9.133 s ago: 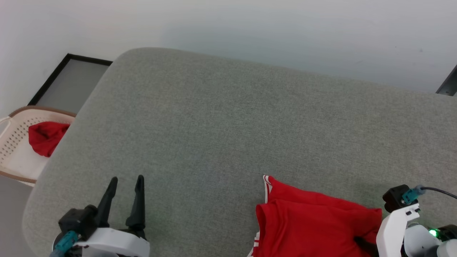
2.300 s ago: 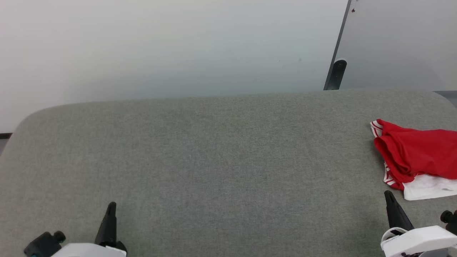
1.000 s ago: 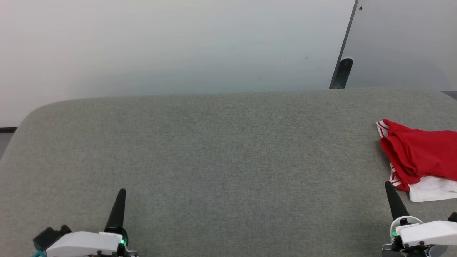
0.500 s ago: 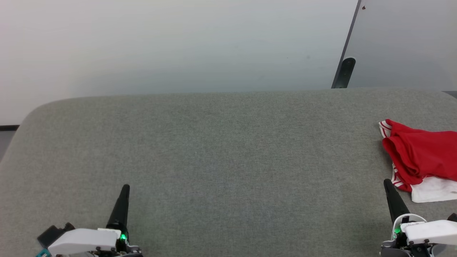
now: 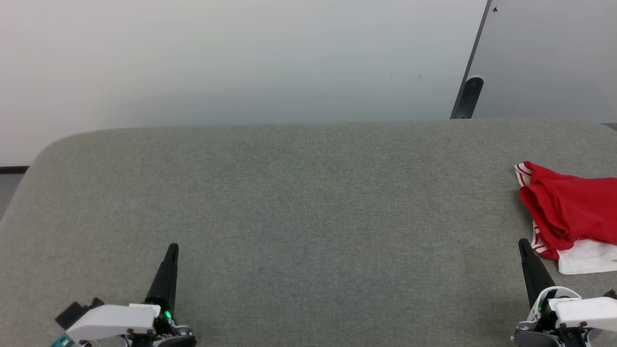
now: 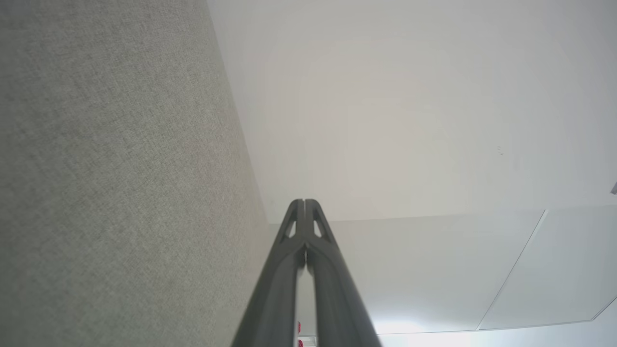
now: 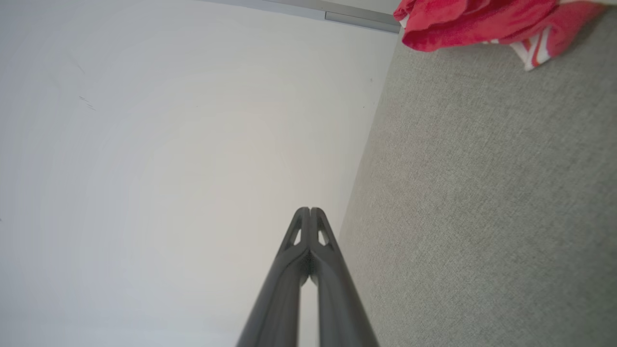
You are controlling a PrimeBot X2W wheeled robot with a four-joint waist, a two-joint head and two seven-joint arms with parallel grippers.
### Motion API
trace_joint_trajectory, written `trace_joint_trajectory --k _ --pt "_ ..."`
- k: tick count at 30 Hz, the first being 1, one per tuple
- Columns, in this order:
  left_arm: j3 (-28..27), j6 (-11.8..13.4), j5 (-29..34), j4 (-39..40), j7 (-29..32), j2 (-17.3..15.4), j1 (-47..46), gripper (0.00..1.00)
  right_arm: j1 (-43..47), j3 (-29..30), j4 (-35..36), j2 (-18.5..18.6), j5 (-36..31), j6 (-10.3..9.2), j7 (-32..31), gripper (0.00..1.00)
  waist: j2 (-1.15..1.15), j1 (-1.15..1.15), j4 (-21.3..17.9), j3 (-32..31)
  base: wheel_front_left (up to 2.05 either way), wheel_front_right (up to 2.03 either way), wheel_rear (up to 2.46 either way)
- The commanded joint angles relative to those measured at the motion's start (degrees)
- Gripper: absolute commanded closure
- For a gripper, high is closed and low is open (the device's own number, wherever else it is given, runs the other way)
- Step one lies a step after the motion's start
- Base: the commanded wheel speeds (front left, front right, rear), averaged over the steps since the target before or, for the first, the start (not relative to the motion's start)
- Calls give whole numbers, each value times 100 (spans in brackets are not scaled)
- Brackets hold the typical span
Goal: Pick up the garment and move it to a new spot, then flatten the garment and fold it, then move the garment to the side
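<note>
1. Left end effector [image 5: 171,249], lower left of the head view. Its two dark tapered fingers are pressed into a single spike, clenched on nothing, and in the left wrist view the tips [image 6: 304,202] meet beside bare weave. It is well apart from the garment, across the whole frame.
2. Worktop [image 5: 308,202], spanning the middle of the head view. It is a broad grey-green slab in coarse, matte woven fabric with rounded corners, and a smooth pale wall [image 5: 241,58] stands behind it.
3. Right end effector [image 5: 522,243], lower right of the head view. It is likewise clenched and empty. The right wrist view shows its fingers [image 7: 309,210] closed tip to tip.
4. Garment [image 5: 569,212], at the right edge of the head view and cut off by the frame.
   - It lies up and to the right of the right end effector's tip, near but apart.
   - Its long axis seems to run across the frame, left to right.
   - The soft red cloth is bunched in rounded folds, with red-and-white striped trim at its left end and a white fabric part under its lower edge.
   - In the right wrist view it sits at the upper right corner [image 7: 482,21].
5. Judgement: the right arm is much the nearer, so any further handling would likely fall to it. The limp cloth would probably sag and slip rather than hold its shape.
</note>
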State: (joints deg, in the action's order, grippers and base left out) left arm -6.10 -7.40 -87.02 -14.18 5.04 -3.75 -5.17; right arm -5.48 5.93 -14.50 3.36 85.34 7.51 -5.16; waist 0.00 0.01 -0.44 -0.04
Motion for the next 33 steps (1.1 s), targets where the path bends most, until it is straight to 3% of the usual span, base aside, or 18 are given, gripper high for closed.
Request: trace_joint_trajectory --k 1,15,33 --pt "-26 -14 -119 16 30 22 -75 100 -97 31 34 -9 139 -3 -36 100 0 -1 5 2 0 0 0" --pt "-59 -16 -554 19 169 102 -139 100 -121 70 62 -66 733 -4 -154 100 0 -1 43 22 0 0 0" --pt "-56 -16 -546 18 171 93 -137 100 -80 65 56 -64 716 -4 -154 100 0 -1 44 22 0 0 0"
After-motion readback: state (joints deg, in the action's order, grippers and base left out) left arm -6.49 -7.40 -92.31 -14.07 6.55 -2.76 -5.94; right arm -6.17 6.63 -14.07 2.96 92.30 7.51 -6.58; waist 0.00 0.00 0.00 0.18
